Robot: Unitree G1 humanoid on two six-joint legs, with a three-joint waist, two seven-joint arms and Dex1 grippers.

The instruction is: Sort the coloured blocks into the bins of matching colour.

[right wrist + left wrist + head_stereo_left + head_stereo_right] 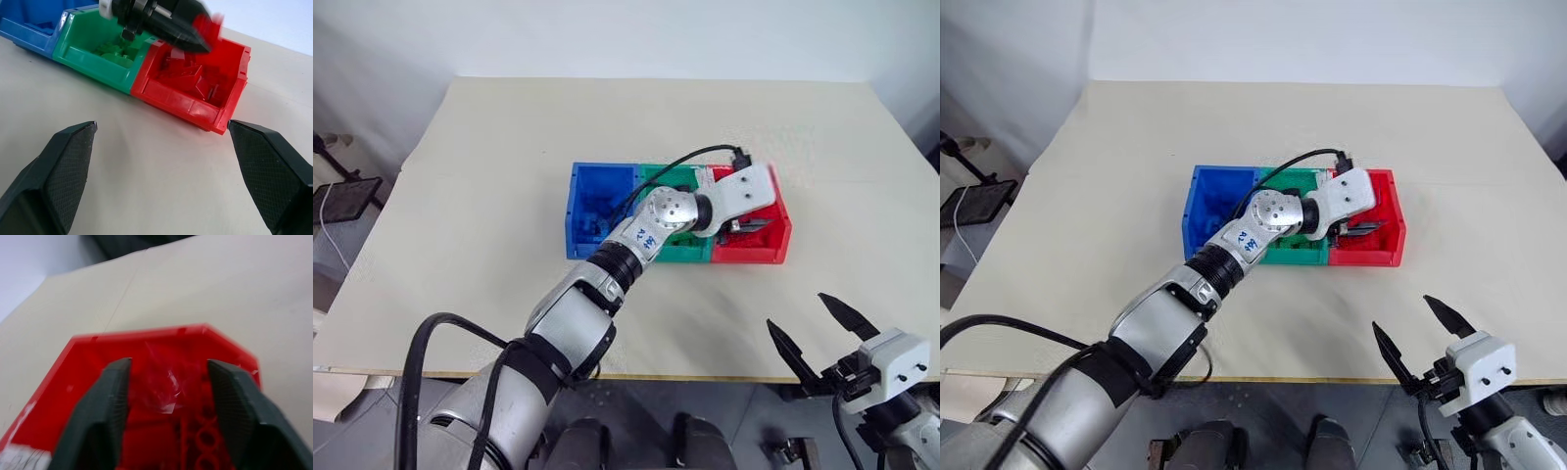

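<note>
Two tools are being shown: the left tool (pixel 203 34) is being held over the red bin (pixel 773 257), jaws parted, a red block (pixel 208 24) blurred at its tip. The right tool (pixel 813 328) is being kept wide open and empty above the bench (pixel 489 215).

light: bright, even | shadows: soft | blur: left wrist view (close-up)

You have three joined open-top plastic bins (pixel 1234 186), blue, green, red, mid-table; small studded red bricks (pixel 188 73) piled inside the red one, green bricks (pixel 115 53) inside green.

Beige table (pixel 509 176); dark tablet-like device (pixel 347 199) with white cable nearby
</note>
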